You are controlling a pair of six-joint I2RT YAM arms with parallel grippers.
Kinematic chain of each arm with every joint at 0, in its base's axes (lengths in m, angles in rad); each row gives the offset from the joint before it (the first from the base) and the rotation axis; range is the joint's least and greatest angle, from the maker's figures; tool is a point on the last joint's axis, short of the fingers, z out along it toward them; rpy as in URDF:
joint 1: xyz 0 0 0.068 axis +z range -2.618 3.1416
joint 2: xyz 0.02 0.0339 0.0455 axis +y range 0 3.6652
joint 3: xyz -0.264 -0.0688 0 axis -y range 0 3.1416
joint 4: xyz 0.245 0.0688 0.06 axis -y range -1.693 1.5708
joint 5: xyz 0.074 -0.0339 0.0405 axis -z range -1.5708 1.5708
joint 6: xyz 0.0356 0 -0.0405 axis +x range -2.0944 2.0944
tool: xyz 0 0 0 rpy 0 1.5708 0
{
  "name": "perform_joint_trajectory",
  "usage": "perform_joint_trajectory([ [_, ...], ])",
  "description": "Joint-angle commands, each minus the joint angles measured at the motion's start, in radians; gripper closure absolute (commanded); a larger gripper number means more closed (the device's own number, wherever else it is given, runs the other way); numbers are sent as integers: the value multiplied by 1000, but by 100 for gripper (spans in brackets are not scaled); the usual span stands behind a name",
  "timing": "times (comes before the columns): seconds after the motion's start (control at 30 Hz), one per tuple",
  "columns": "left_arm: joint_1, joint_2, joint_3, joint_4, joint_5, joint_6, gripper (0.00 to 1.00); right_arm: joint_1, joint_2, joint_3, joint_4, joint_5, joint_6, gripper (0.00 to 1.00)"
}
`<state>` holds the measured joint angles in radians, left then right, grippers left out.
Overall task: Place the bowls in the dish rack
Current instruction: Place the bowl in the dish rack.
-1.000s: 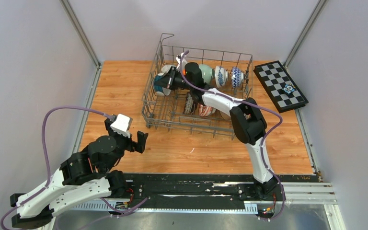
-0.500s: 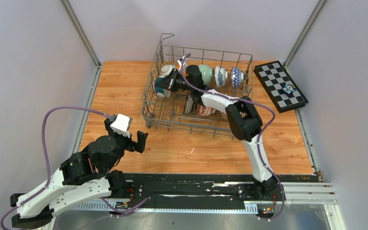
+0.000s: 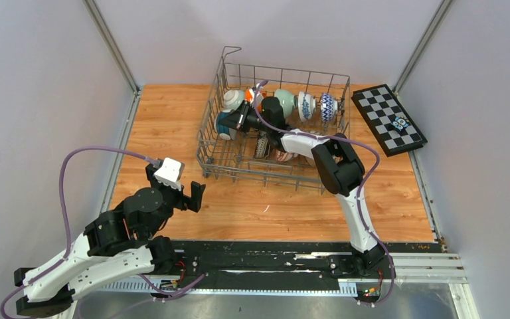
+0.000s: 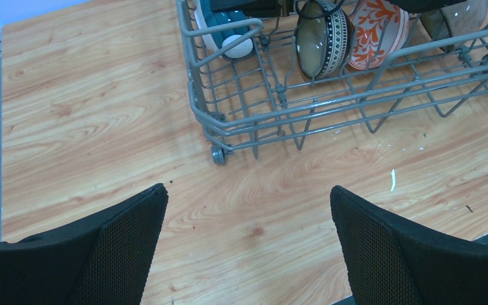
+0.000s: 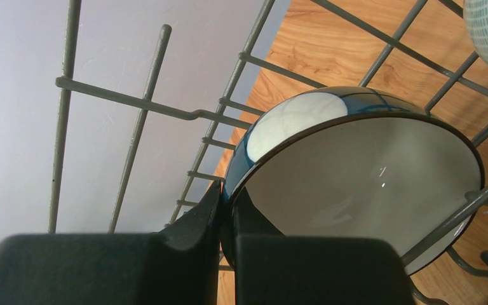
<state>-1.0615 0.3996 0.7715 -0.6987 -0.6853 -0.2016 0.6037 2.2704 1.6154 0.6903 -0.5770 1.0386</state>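
Since half a second ago your right arm has brought the dark blue bowl (image 3: 224, 124) lower into the left end of the dish rack (image 3: 206, 151), and a pale bowl (image 3: 232, 100) behind it at the back wall now shows more fully; the left arm has not shifted. Starting at your left, the left gripper (image 3: 196, 197) hovers over the wooden table (image 3: 166, 113) near the rack's front-left corner. Its fingers (image 4: 127, 235) are spread wide with nothing between them (the left wrist view shows only bare wood in the gap). Next comes the rack itself, where the dark blue bowl stands on edge among the tines at the left side, its grey inside turned toward the right gripper (image 3: 239, 119). That gripper is clamped on the bowl's rim, one finger inside and one outside, as the right wrist view (image 5: 229, 210) shows close up. A rack wire crosses in front of the bowl's lower edge there. Further right along the back row, an orange bowl (image 3: 250, 94), a pale green bowl (image 3: 284, 101) and two blue-white bowls (image 3: 306, 105) stand on edge. In the front row sit a dark-rimmed beige bowl (image 4: 321, 38) and, just beside it, a red-white patterned bowl (image 4: 378, 28). At the far right a chequered board (image 3: 378, 109) lies on the table, apart from the rack.
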Motion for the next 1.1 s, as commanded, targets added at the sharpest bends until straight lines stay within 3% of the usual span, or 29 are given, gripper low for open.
perform_joint_trajectory([
  [0.0, 13, 7, -9, -2, -19, -5, 0, -32, -55, -42, 45, 16, -4, 94],
  [1.07, 19, 22, -8, -3, -25, -8, 0, -55, -196, -220, -150, 136, -194, 78],
])
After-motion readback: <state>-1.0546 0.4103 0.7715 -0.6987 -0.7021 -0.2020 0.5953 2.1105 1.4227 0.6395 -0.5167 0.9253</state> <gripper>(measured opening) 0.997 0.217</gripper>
